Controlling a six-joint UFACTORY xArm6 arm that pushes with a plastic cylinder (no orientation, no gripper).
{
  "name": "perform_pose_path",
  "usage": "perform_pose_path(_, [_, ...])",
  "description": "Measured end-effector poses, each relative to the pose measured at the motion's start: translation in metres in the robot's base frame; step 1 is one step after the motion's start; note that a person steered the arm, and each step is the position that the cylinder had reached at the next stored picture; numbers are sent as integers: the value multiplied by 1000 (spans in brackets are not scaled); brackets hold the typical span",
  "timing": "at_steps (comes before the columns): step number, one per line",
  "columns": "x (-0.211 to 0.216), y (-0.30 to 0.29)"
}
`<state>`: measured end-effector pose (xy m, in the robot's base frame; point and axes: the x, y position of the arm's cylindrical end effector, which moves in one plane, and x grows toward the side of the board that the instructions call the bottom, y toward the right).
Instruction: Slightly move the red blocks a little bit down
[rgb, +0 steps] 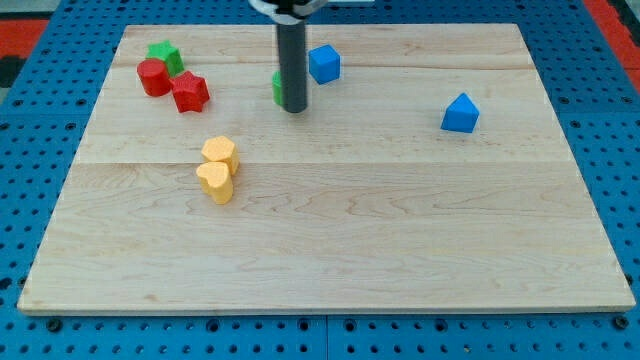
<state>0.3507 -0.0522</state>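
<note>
Two red blocks lie at the view's upper left: a round-ish red block (153, 77) and a red star block (189, 92) touching it on its right. A green star block (164, 55) sits just above them, touching the round red one. My tip (294, 107) rests on the board well to the right of the red blocks, about a hundred pixels from the red star. The rod hides most of a green block (277, 88) just left of it.
A blue block (324, 63) lies right of the rod. Another blue block (460, 113) sits at the view's right. Two yellow blocks (218, 153) (215, 182) touch each other below the red ones. The wooden board (400, 250) ends on a blue pegboard.
</note>
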Motion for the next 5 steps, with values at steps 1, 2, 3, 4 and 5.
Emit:
perform_pose_path(1, [0,-42])
perform_pose_path(2, [1,-57])
perform_pose_path(3, [1,-100])
perform_pose_path(4, [1,-152])
perform_pose_path(5, [1,-173])
